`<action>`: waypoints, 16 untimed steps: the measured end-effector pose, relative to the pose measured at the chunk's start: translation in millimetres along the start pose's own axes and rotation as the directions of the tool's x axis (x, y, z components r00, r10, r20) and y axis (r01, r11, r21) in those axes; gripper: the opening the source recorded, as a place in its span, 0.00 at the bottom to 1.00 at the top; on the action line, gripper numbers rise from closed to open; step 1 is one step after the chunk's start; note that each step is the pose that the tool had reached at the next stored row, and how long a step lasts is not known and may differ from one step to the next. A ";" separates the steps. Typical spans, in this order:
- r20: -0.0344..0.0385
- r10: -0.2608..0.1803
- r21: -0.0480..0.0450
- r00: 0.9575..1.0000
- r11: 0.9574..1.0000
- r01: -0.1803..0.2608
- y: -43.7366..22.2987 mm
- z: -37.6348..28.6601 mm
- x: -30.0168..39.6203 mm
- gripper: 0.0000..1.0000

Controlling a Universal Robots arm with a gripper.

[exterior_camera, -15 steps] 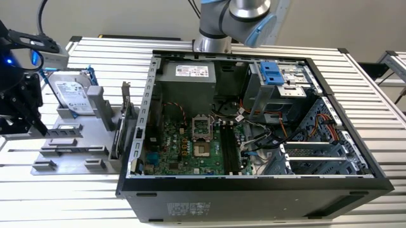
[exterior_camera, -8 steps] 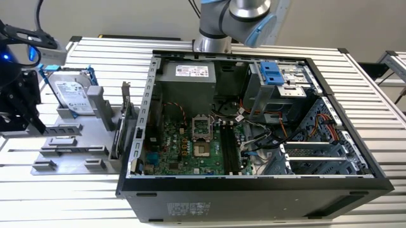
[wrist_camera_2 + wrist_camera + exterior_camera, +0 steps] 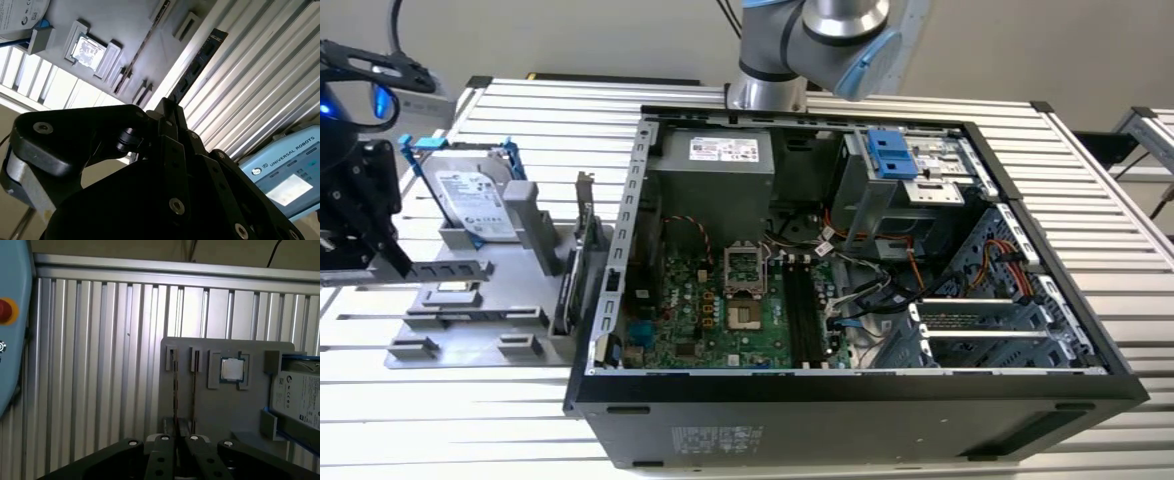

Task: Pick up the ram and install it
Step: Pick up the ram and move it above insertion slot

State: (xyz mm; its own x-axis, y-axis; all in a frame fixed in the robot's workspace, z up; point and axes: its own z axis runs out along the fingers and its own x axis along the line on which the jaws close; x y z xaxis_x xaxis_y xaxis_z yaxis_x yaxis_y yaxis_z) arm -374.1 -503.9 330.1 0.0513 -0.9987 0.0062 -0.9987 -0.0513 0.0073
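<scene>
In the exterior view the open computer case lies on the ribbed table, with the motherboard's long black slots showing inside it. Toward the exterior view's left stands a grey fixture tray carrying a hard drive and a tall dark card. The black gripper hangs at the tray's end toward the exterior view's left, well apart from the slots. The second wrist view adds the ram, seen on its flat face as a long, narrow strip with a row of chips. It reaches out from the fingertips over the table's ribs, just beside the tray's edge and not in its holders. The gripper appears clamped on it, with the ram's near part hidden behind the finger, and a light-blue pendant lies close by. The first wrist view looks along the gripper and shows its fingers drawn almost together, a thin gap between them; beyond lie the tray, its square processor chip and the hard drive.
</scene>
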 end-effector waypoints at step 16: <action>0.000 0.000 0.000 1.000 1.000 0.000 0.1 -18.4 0.1 0.00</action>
State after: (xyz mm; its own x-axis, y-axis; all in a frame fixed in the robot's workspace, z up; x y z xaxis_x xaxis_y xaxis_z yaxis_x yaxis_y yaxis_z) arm -374.1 -503.9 348.6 0.0511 -0.9987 0.0062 -0.9987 -0.0511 0.0072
